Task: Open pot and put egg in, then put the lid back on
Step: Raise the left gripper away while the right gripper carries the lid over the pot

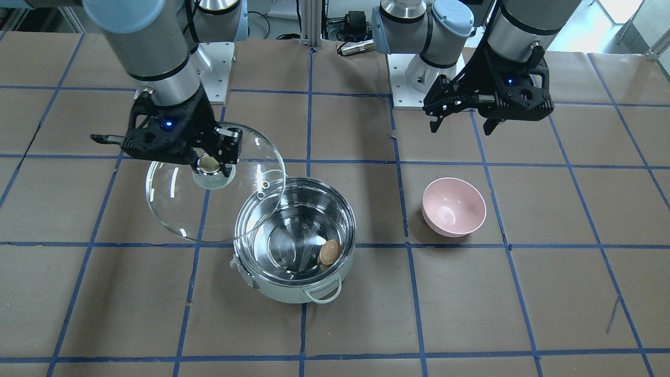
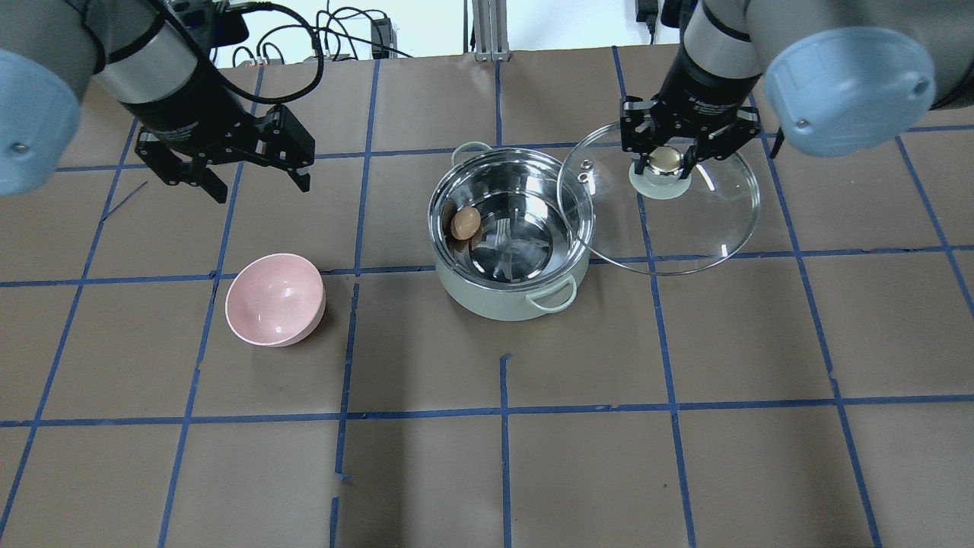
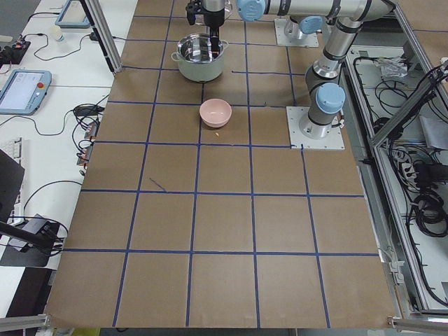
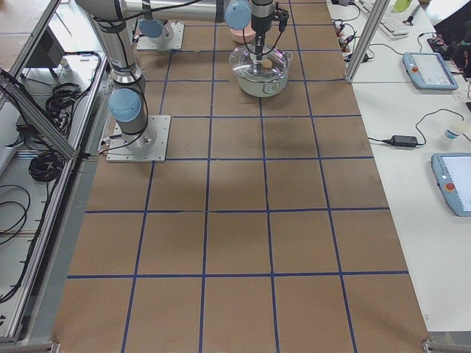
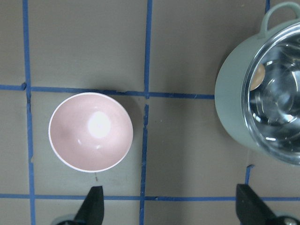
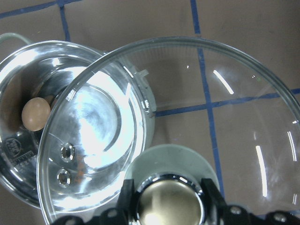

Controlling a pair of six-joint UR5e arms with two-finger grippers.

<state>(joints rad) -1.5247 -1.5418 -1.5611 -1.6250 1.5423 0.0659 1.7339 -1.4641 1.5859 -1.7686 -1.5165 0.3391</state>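
Observation:
The mint-green pot (image 2: 487,298) stands open mid-table, and the tan egg (image 2: 465,223) lies inside it against the wall; both also show in the front view, the pot (image 1: 293,293) and the egg (image 1: 328,252). My right gripper (image 2: 665,162) is shut on the knob of the glass lid (image 2: 708,221) and holds it raised, its edge overlapping the pot's rim; the right wrist view shows the lid (image 6: 197,103) and egg (image 6: 35,113). My left gripper (image 2: 255,181) is open and empty, above the table beyond the pink bowl.
A pink bowl (image 2: 274,299) sits on the table left of the pot, empty; it also shows in the left wrist view (image 5: 90,131). Brown paper with blue tape lines covers the table (image 2: 502,457). The arm bases stand at the robot's side.

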